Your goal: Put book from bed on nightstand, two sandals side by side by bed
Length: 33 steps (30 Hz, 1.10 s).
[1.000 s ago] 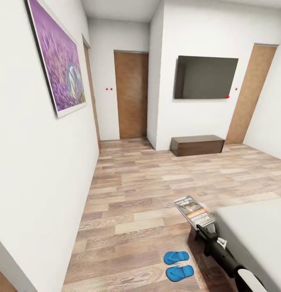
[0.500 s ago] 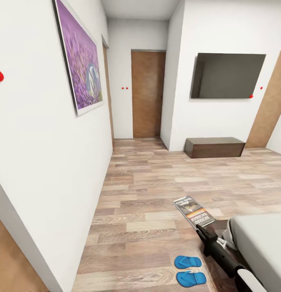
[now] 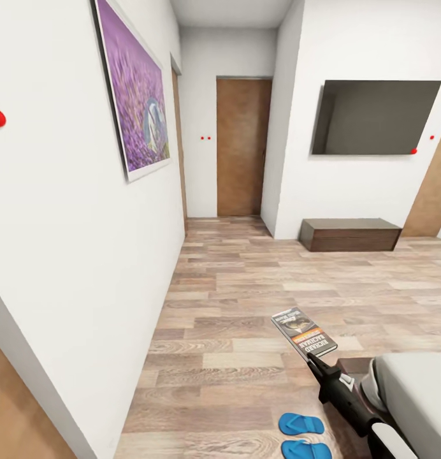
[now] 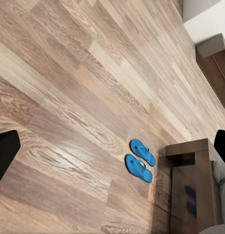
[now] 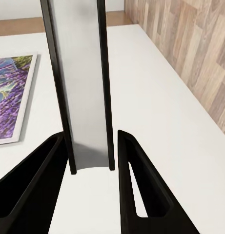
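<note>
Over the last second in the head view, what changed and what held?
The camera swung left: the painting, door and TV slid right, the sandals and bed toward the frame's lower right. The right end effector stays shut on the book, which kept its place in frame.

A home bedroom — white walls, a wood-plank floor (image 3: 233, 299), the corner of a bed (image 3: 415, 395), a wall-mounted television (image 3: 375, 117) over a low dark bench (image 3: 350, 234), a framed lavender picture (image 3: 136, 95), brown doors (image 3: 243, 146) — with blue sandals (image 4: 140, 160) on the floor.
</note>
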Motion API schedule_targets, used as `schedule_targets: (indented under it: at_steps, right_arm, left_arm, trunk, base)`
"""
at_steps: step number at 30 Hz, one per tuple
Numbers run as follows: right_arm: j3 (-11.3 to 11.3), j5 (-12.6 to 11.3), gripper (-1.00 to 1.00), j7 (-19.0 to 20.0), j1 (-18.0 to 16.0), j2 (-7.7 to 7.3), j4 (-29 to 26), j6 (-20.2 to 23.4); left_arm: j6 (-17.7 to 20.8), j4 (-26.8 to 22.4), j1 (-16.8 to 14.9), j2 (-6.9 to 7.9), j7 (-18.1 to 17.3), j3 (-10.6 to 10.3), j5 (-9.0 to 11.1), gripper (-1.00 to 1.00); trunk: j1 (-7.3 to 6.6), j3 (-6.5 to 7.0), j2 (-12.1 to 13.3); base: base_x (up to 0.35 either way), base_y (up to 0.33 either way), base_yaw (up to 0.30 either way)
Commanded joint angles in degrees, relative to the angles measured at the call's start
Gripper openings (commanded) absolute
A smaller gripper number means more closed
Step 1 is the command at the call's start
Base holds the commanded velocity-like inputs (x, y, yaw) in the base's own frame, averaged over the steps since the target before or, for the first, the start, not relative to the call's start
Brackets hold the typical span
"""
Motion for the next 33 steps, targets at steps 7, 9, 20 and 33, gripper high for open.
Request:
schedule_targets:
  at_steps: [7, 9, 20, 33]
  right_arm:
    - [-0.12, -0.59, -1.0, 0.02, -0.03, 0.02, 0.0, 0.53]
    - [-0.16, -0.59, -1.0, 0.04, -0.03, 0.02, 0.0, 0.52]
    - [-0.2, -0.59, -1.0, 0.1, -0.03, 0.01, 0.0, 0.49]
    - [-0.13, -0.59, -1.0, 0.14, -0.03, 0.01, 0.0, 0.57]
  left_arm:
    - [-0.23, -0.08, 0.0, 0.06, 0.16, -0.48, 0.47, 1.0]
    - [-0.23, -0.09, 0.0, 0.07, 0.15, -0.48, 0.47, 1.0]
    - [-0.08, -0.11, 0.0, 0.09, 0.13, -0.48, 0.47, 1.0]
    - [-0.06, -0.11, -0.01, 0.15, 0.07, -0.48, 0.45, 1.0]
  trunk:
    - [0.01, -0.05, -0.02]
    - [0.01, -0.05, -0.02]
    - [0.01, -0.05, -0.02]
    - [0.01, -0.05, -0.02]
  base:
    - [0.136, -0.047, 0.007]
    - [0.149, -0.015, 0.002]
    - [0.154, -0.004, 0.001]
    - [0.155, 0.0, 0.0]
